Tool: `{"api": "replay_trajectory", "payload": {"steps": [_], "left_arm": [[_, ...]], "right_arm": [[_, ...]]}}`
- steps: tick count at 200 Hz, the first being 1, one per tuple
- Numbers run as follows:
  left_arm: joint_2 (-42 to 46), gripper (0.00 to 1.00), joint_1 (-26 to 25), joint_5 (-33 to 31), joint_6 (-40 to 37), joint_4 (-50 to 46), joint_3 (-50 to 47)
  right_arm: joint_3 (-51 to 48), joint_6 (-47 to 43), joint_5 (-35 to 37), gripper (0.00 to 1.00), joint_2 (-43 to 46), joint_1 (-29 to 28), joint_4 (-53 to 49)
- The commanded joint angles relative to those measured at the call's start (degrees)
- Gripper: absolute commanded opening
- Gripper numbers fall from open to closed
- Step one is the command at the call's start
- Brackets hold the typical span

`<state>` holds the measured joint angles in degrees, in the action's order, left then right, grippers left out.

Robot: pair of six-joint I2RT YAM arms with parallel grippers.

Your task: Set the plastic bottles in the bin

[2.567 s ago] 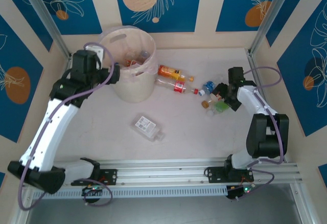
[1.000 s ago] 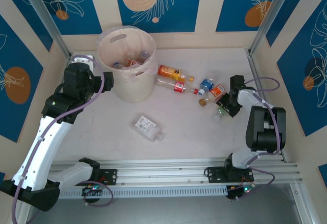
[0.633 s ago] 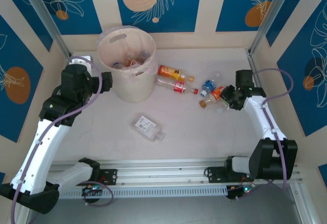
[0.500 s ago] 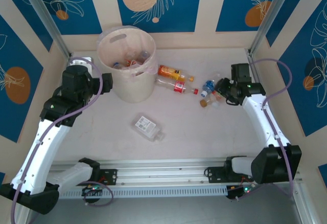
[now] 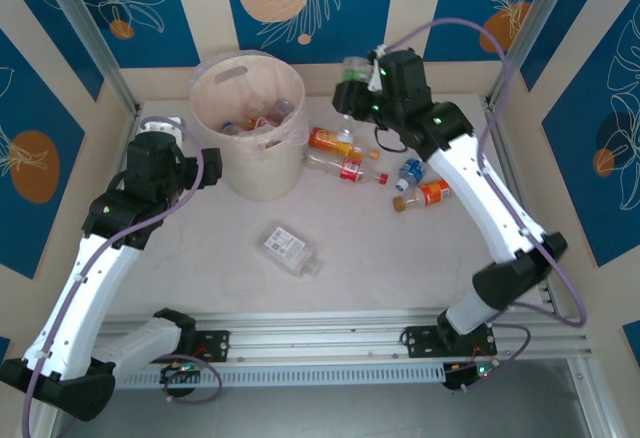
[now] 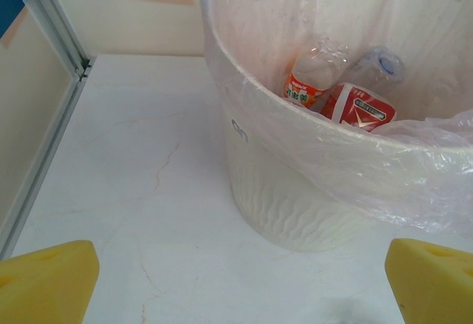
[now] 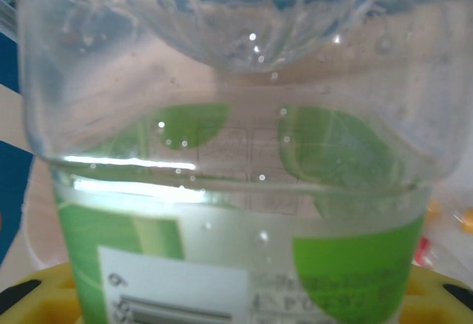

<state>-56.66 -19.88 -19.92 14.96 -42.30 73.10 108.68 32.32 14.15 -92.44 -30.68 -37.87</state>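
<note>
- Your left gripper [image 6: 238, 283] stands spread wide and empty. It is high over the table [image 5: 200, 248], just beside the left wall of the bin [image 5: 262, 173].
- The bin stands at the far left of the table with its liner bag in place. Several binned bottles [image 6: 304, 87] already lie inside, among them one with an orange label and one with a red label. An exact count cannot be taken from these views.
- A flat clear bottle [image 5: 288, 248] lies on its side near the middle of the table, well apart from the bin. It is not yet collected.
- An orange bottle [image 5: 333, 141] and a red-labelled bottle [image 5: 345, 167] lie side by side just right of the bin. Both are outstanding.
- Your right gripper [image 5: 352, 76] is raised and pressed shut on a green-labelled bottle [image 7: 244, 191]. It hangs to the right of the bin's rim, above the far end of the orange bottle. In my judgement it is not yet over the opening, so this delivery is in hand but not complete.
- A blue-labelled bottle [image 5: 408, 170] and a second orange-labelled bottle [image 5: 428, 194] lie close together further right. Both are outstanding.
- Assessment: the task is partly done. One bottle is in carriage and five remain on the table. The flat clear one lies nearest your idle left arm.
</note>
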Motion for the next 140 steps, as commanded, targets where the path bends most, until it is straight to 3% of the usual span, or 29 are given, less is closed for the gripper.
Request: {"api": "replay_trajectory", "payload": {"steps": [1,75,140], "left_arm": [[1.25,1.00,0.23,0.85,1.02,1.34,-0.65],[1.56,1.00,0.22,1.78,1.28,1.17,-0.84],[1.01,1.00,0.21,2.85,1.49,2.18,-1.14]], "right_arm": [[8.91,-3.09,-1.04,0.49,-6.91,-1.85,0.90],[48.87,-2.67,-11.09,0.49,-34.94,-5.42,-2.21],[46.81,-3.11,-12.52,0.50,-41.12,-6.36,7.17]]}}
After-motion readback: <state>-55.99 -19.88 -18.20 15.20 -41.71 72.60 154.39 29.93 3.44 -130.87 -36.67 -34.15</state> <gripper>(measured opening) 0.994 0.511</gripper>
